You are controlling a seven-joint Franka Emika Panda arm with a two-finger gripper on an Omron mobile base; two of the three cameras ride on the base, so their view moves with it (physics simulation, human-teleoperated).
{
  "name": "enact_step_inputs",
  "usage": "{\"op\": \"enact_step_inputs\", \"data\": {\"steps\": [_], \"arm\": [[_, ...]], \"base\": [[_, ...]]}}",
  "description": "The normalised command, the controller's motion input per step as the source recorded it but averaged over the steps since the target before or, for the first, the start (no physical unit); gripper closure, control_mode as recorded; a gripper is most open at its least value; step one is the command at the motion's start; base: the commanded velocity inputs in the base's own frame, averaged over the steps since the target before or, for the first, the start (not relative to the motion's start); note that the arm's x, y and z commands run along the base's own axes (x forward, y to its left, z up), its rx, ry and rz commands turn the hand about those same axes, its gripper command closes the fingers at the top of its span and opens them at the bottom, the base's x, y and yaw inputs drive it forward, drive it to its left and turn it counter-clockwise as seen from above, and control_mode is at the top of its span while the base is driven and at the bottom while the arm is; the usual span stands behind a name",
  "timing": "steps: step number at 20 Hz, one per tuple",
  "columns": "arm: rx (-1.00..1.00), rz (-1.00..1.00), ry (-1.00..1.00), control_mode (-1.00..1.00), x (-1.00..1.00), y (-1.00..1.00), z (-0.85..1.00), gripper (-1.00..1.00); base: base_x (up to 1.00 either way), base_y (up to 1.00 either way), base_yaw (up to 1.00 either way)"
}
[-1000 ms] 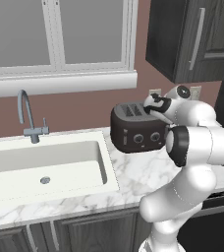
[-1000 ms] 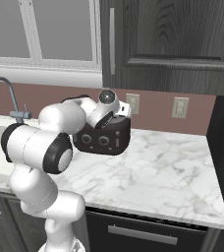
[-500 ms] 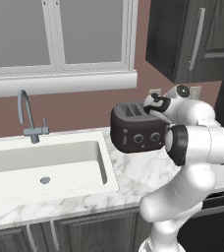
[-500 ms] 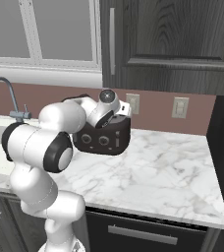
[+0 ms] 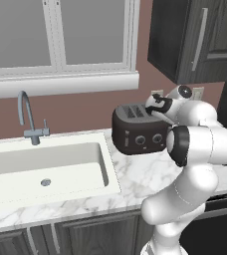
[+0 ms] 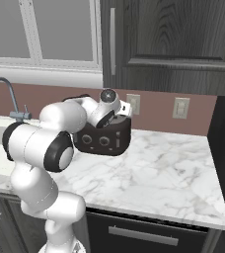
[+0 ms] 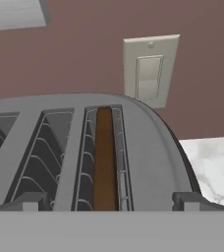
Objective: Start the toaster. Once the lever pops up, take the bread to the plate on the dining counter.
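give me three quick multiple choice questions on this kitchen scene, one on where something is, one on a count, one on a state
1. Where does the toaster stand?
A. inside the sink
B. on the marble worktop to the right of the sink
C. on the window sill

2. How many round knobs are on the toaster's front?
A. two
B. four
C. none

3. What state is the gripper in?
A. shut on the bread
B. shut on the tap
C. open, holding nothing

Answers:
1 B: the left base view shows it on the worktop, beside the sink.
2 A: both base views show two knobs.
3 C: in the hand view the fingertips stand wide apart above the toaster's top, with the bread down in a slot.
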Motion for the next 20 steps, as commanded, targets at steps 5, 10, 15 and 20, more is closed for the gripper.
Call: {"op": "enact_step_inputs", "data": {"steps": [5,10,15,20], "arm": [[0.00,0.00,0.00,-1.00,0.00,0.00,-0.04,-1.00],[0.00,0.00,0.00,-1.00,0.00,0.00,-0.04,-1.00],[0.00,0.00,0.00,-1.00,0.00,0.00,-0.03,-1.00],[0.00,0.00,0.00,-1.00,0.00,0.00,-0.10,-1.00]], "base": [[0.00,0.00,0.00],[0.00,0.00,0.00],[0.00,0.00,0.00],[0.00,0.00,0.00]]}}
